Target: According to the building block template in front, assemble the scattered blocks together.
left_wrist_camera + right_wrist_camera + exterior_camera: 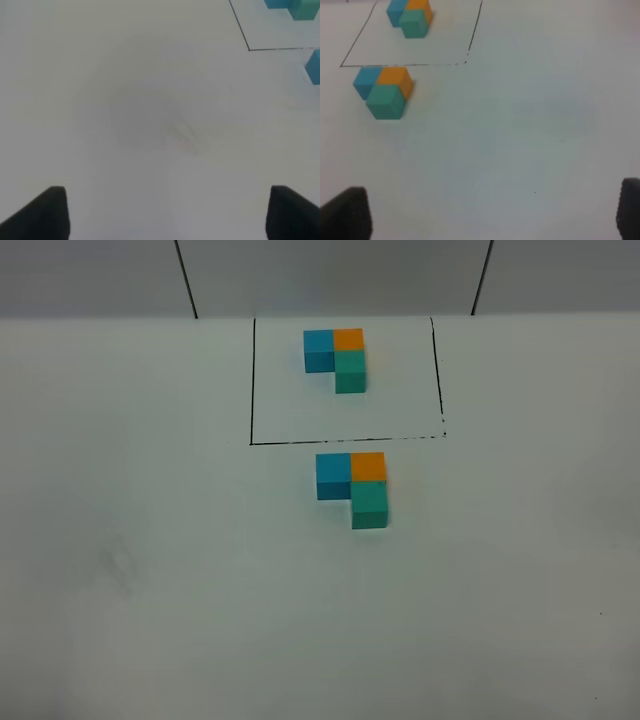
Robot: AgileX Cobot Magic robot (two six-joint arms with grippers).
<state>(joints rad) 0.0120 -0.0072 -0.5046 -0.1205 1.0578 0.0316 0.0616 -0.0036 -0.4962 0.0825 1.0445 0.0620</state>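
Note:
The building block template (336,355) is an L of blue, orange and teal cubes inside a thin black rectangle (345,440) at the back of the table. Just in front of that frame, the blue block (333,475), orange block (368,466) and teal block (370,505) touch each other in the same L shape. No arm shows in the exterior high view. My left gripper (170,215) is open over bare table, with the blue block (314,67) far off to one side. My right gripper (487,212) is open too, well short of the block group (385,101).
The white table (150,640) runs back to a grey wall (330,275) with two dark seams. A faint smudge (120,565) marks the table's left part. Nothing else stands on the table.

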